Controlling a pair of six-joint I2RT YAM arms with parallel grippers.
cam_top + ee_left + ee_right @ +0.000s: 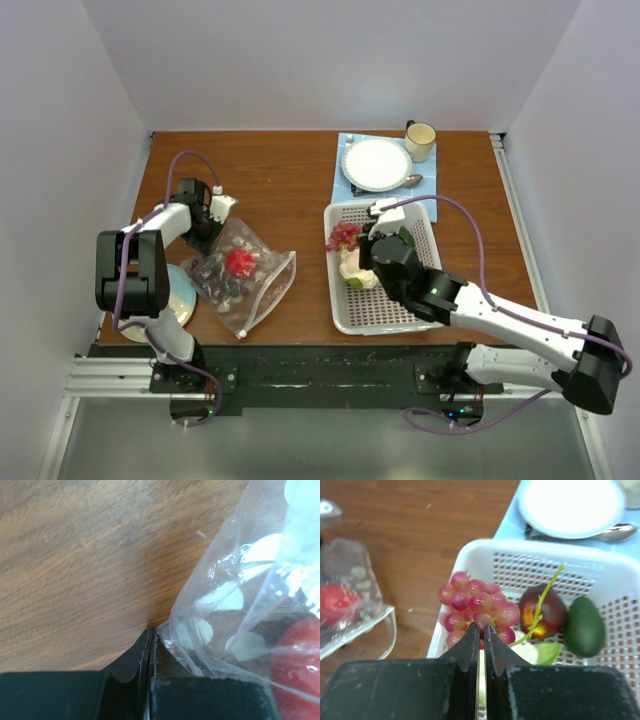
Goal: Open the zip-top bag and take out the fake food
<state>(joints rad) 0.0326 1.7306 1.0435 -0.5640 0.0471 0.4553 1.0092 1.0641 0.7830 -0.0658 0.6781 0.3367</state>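
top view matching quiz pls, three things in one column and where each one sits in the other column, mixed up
Things:
1. red fruit
2. grape bunch
3. white plate

Places:
A. on the blue mat
B. inside the zip-top bag
C. in the right gripper

Pairs: 1-B, 2-C, 3-A

Brown table [290, 180]: wood, visible grain, low satin sheen.
Clear zip-top bag with pale round dots [225, 595] — thin plastic film, crinkled, glossy glare on folds.
Round red toy fruit [238, 262] inside: smooth plastic.
White perforated basket [600, 575]: moulded plastic, semi-gloss.
Pink-red toy grape cluster [477, 602] — glossy, slightly translucent beads.
Dark red-brown round fruit [542, 612]: shiny, bright highlights.
Dark green avocado-shaped piece [584, 626]: matt, dull.
White round plate [570, 502]: smooth, glazed look.
Spoon [617, 530]: polished metal.
Pale blue mat [507, 525]: flat matt.
Right gripper [481, 628]: black, matt, faintly grainy.
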